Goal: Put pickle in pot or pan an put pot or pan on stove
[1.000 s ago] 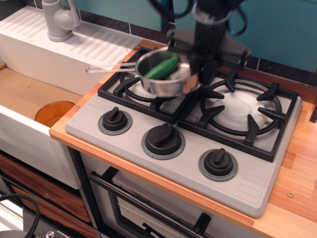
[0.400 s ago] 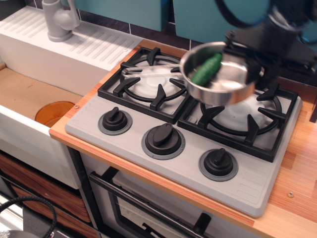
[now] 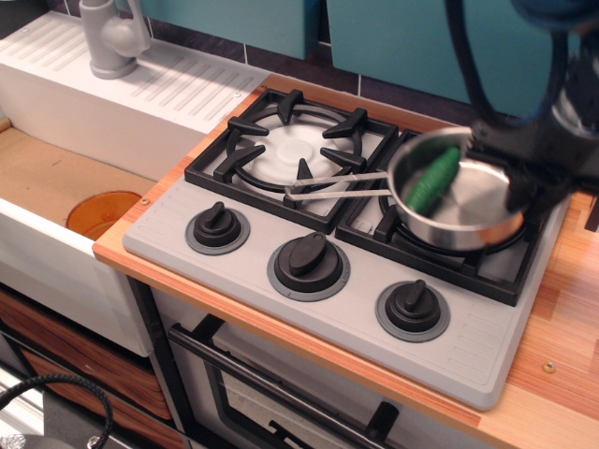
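The stove [image 3: 281, 229] is sitting on the counter [image 3: 562, 309], with the sink [image 3: 56, 178] lying to its left. The drainboard [image 3: 178, 89] is lying behind the sink, and the tap [image 3: 110, 37] is standing on it. The basin [image 3: 101, 213] is lying in the sink, near the stove's left edge. The pan [image 3: 463, 201] is sitting over the right burner [image 3: 487, 253], its handle reaching left toward the left burner [image 3: 290, 154]. The pickle [image 3: 432, 178] is lying in the pan, on its left side. The gripper [image 3: 524, 173] is meeting the pan's right rim. Three knobs [image 3: 309, 257] are sitting in a row before the burners.
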Robot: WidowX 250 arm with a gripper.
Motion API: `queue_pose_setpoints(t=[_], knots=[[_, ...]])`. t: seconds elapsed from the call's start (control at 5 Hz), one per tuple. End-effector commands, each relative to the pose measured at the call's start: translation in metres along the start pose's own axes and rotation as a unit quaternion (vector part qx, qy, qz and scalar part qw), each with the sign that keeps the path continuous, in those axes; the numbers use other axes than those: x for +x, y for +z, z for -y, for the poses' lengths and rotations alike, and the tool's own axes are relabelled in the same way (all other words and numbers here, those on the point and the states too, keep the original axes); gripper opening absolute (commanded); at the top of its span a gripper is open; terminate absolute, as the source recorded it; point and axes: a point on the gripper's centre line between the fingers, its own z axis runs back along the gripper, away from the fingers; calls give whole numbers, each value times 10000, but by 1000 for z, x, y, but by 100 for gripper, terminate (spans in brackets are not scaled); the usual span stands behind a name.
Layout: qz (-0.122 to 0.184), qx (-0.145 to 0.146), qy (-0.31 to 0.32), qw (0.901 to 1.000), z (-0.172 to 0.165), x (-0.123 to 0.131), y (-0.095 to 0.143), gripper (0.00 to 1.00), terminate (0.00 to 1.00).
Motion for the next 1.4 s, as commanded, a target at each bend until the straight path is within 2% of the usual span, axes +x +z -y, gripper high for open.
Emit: queue_pose_setpoints(t=[0.0, 0.8, 1.2], knots=[[327, -216, 97, 9992, 7, 27, 0, 100, 0], [-123, -287, 167, 9994, 4, 34, 49, 100, 0], [-326, -421, -42, 9986, -31, 43, 62, 100, 0]])
